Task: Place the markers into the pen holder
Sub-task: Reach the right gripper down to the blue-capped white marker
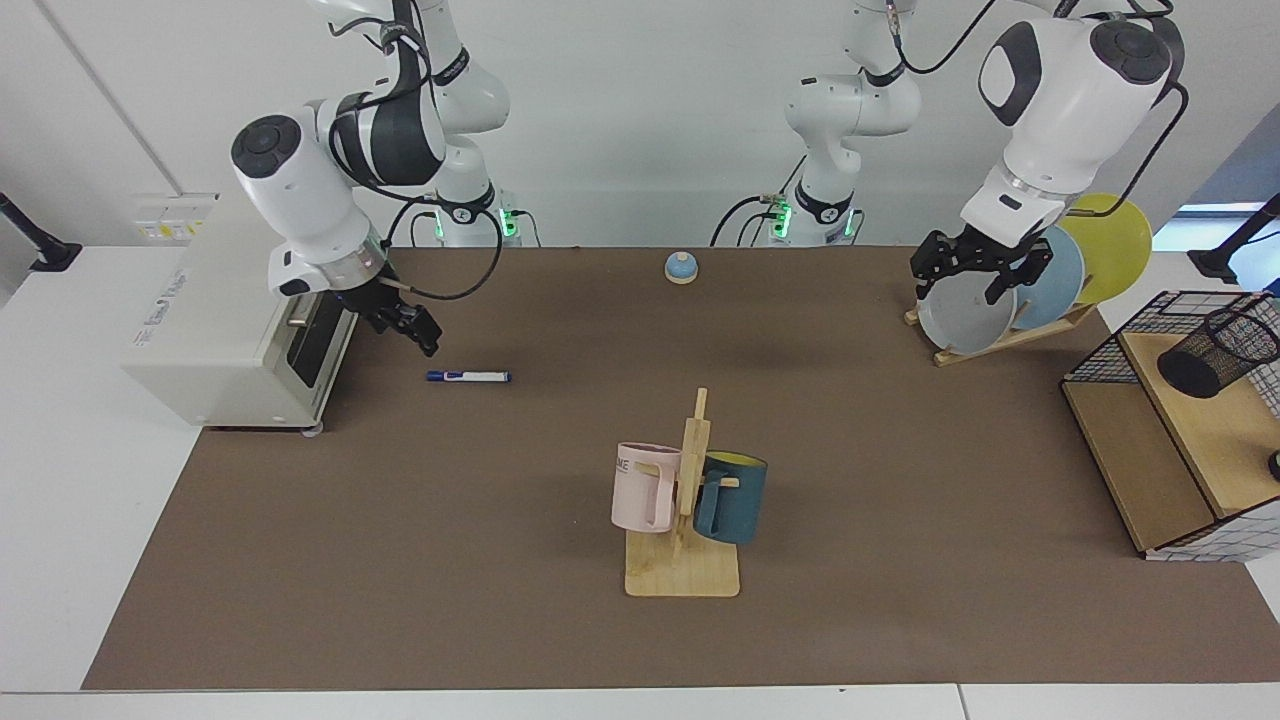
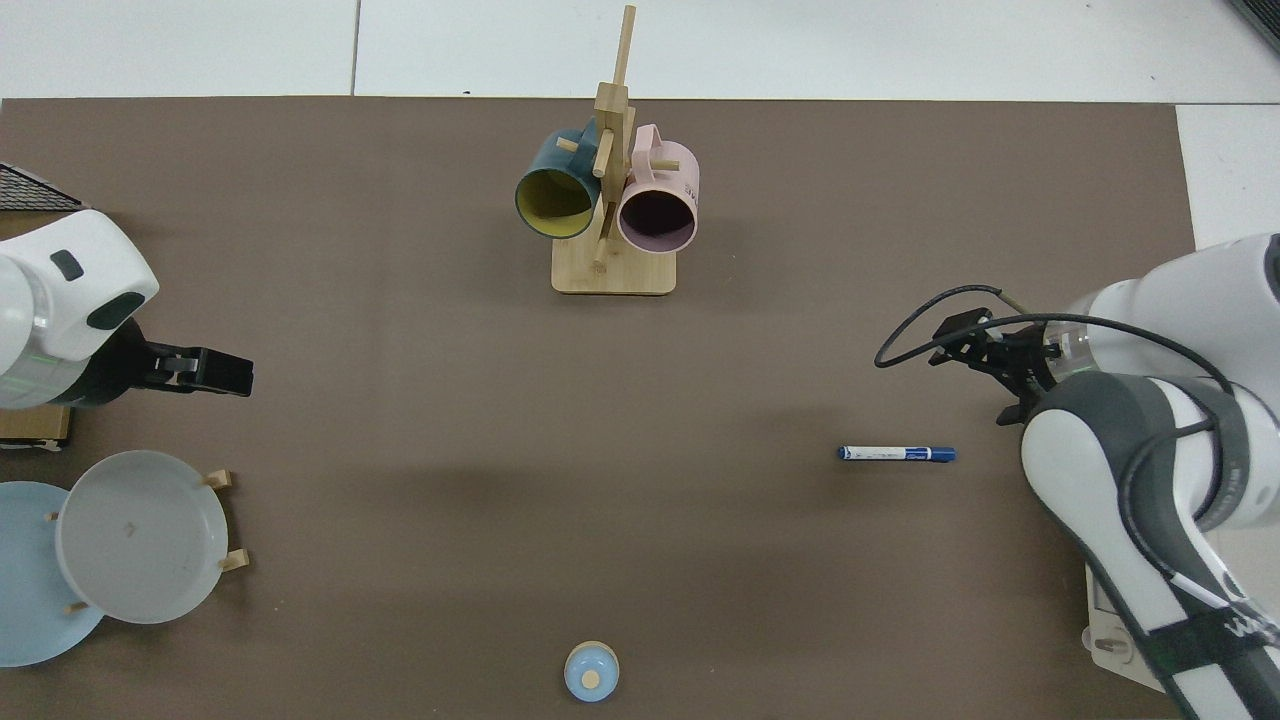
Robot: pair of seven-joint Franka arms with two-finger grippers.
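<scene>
My right gripper [image 1: 418, 333] hangs low beside the toaster oven [image 1: 230, 335], holding nothing; its fingers are wide apart. The marker [image 1: 468, 377] lies flat on the mat just below and in front of it, not touched. My left gripper [image 1: 968, 262] waits, open and empty, at the plate rack [image 1: 1000, 340]. The pen holder [image 1: 1220, 352] sits beyond it in the wire basket [image 1: 1100, 350]. Nothing is done yet: grasp, carry and drop all remain.

A matt brown mat [image 1: 500, 560] covers the worktop, carrying a pale wooden mug stand [image 1: 684, 570], glossy plates [image 1: 965, 312] and a black wire-mesh pen holder [image 1: 1218, 352].
</scene>
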